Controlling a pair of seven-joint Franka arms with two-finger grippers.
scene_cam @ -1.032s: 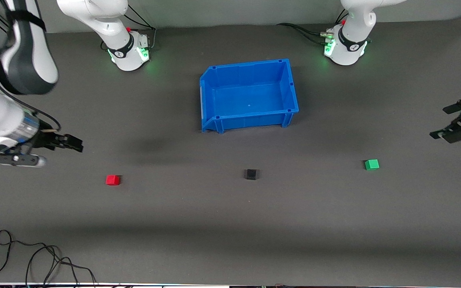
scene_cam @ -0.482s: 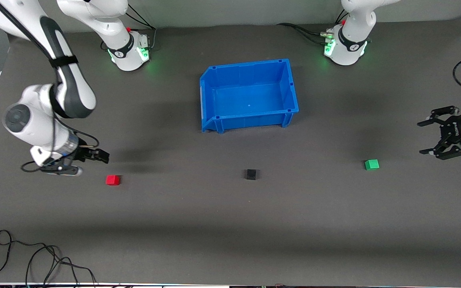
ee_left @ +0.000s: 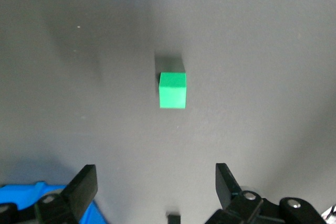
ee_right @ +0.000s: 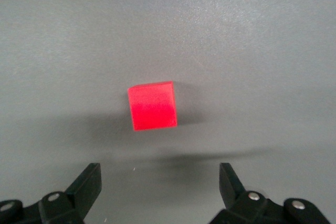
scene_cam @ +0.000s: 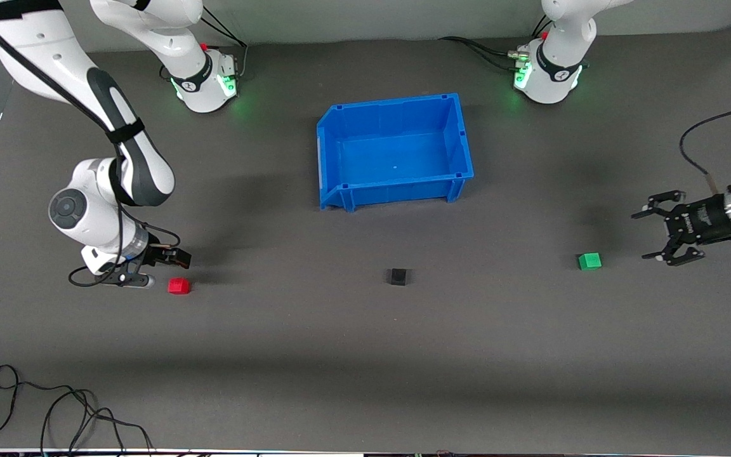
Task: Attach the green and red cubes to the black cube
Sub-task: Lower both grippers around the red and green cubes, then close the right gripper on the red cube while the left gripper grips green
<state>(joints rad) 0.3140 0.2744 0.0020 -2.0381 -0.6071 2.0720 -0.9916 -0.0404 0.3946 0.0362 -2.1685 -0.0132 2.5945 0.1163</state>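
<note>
Grey counter (scene_cam: 365, 355): left gripper (scene_cam: 654, 236) near green cube (scene_cam: 589, 261), right gripper (scene_cam: 164, 266) beside red cube (scene_cam: 179, 285), fingers open; black cube (scene_cam: 398, 276) between; misaligned closing could knock cubes away.

Nothing here is showing any writing that can be read. The blue bin (scene_cam: 395, 150) and the three small cubes are carrying no labels or numbers, and the dark band on each arm's base (scene_cam: 204, 79) is showing only a small white mark, too tiny to make out.
</note>
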